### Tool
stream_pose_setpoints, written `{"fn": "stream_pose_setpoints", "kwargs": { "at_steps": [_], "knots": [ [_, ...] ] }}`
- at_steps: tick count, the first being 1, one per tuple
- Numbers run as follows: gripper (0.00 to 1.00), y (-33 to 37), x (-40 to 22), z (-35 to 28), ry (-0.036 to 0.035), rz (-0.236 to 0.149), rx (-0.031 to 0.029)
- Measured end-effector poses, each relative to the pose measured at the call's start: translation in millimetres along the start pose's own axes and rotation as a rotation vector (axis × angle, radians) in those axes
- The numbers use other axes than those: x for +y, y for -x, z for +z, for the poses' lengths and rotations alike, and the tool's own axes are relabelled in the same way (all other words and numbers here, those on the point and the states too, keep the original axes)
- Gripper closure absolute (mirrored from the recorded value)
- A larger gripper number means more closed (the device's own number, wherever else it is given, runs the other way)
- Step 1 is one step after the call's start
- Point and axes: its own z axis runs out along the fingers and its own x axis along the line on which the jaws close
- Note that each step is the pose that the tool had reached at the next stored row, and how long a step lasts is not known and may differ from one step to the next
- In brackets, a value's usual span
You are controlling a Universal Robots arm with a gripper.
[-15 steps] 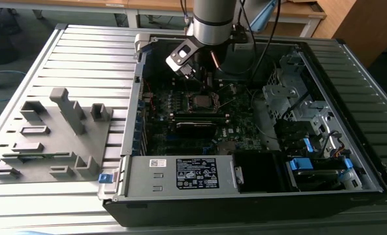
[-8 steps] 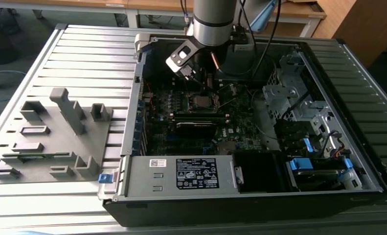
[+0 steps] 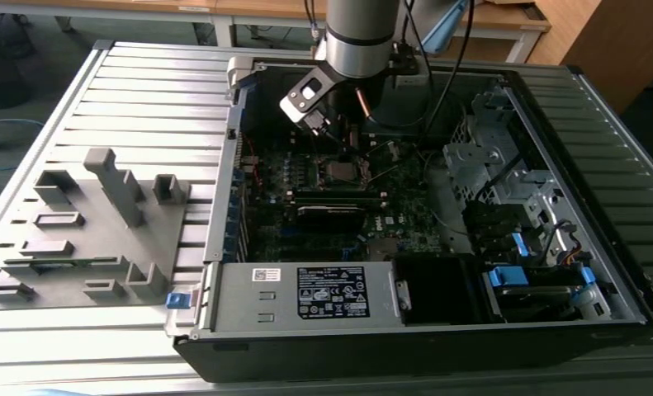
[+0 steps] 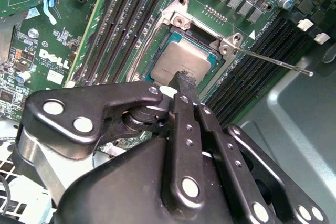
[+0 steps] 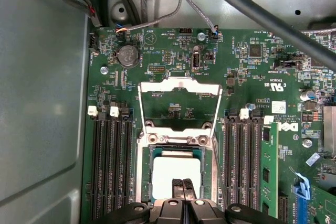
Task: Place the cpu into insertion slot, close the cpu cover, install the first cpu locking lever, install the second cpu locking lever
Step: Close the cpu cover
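The cpu (image 5: 167, 173) lay flat in its slot on the green board (image 5: 252, 77). In both wrist views the jaws hung right over its near edge, pressed closed on each other with nothing between them. In the second wrist view their tip sat just at the edge of the cpu (image 4: 178, 59).

The cpu cover (image 5: 178, 83) stood folded back off the slot, its frame bare. One thin locking lever (image 4: 273, 61) stuck out free to the side.

In the exterior view the arm (image 3: 361, 37) came in from 12 o'clock over the open computer case (image 3: 221, 272) on the slatted desk (image 3: 117, 91).

Judging by this, the placing looked done and closing the cover was the step in hand. That move would call for catching the frame's far bar and swinging it over without nudging the cpu.
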Motion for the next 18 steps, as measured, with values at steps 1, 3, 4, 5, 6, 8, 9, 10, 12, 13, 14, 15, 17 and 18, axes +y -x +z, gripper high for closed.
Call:
{"fn": "stream_pose_setpoints", "kwargs": {
  "at_steps": [1, 3, 4, 5, 6, 8, 9, 10, 12, 13, 14, 15, 17, 18],
  "knots": [
    [0.89, 0.1, 0.0, 0.0, 0.0000, 0.000, -0.0001],
    [0.89, 0.1, 0.0, -0.2, 0.0000, 0.000, -0.0001],
    [0.89, 0.1, 0.0, -0.8, -0.0001, 0.000, -0.0002],
    [0.89, 0.1, 0.1, -1.8, -0.0001, 0.000, -0.0001],
    [0.89, 0.0, 0.2, -2.9, 0.0000, 0.000, 0.0000],
    [0.89, -0.1, 0.3, -6.3, 0.0000, 0.000, -0.0001],
    [0.89, -0.2, 0.4, -8.3, 0.0000, 0.000, 0.0000],
    [0.89, -0.3, 0.5, -10.4, 0.0000, 0.000, 0.0000],
    [0.89, -0.5, 0.7, -14.6, 0.0000, 0.000, -0.0001],
    [0.89, -0.5, 0.8, -16.6, 0.0000, 0.000, 0.0000],
    [0.89, -0.6, 0.9, -18.5, 0.0000, 0.000, 0.0001],
    [0.89, -0.7, 1.0, -20.5, 0.0000, 0.000, -0.0001],
    [0.89, -0.8, 1.3, -24.7, 0.0000, 0.000, 0.0000],
    [0.89, -0.9, 1.4, -26.6, 0.0001, 0.000, 0.0001]
  ]
}}
